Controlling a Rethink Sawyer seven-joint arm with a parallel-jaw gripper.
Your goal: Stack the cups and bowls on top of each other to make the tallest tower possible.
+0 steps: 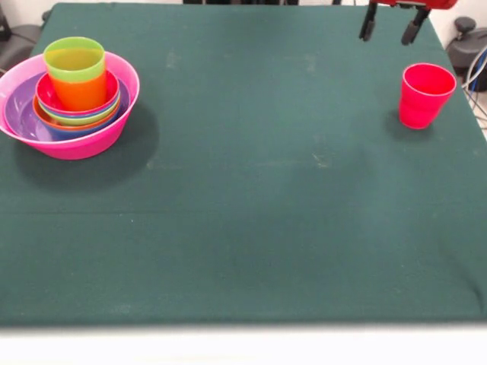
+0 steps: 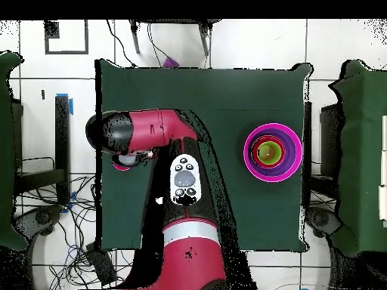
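Note:
The tower stands at the left in the front view: a huge pink bowl (image 1: 114,125) holds a purple bowl (image 1: 19,114) and smaller nested bowls. An orange cup (image 1: 80,93) stands in them with a lime green cup (image 1: 74,59) nested on top. The tower also shows in the overhead view (image 2: 273,151). A red-pink cup (image 1: 424,95) stands upright alone at the right. My gripper (image 1: 391,25) hangs at the top edge, open and empty, higher than the red-pink cup and slightly to its left. In the overhead view my arm (image 2: 151,132) hides that cup.
The table (image 1: 251,198) is covered in dark green cloth. Its front edge runs along the bottom of the front view. Cables and dark chairs lie around the table in the overhead view (image 2: 57,219).

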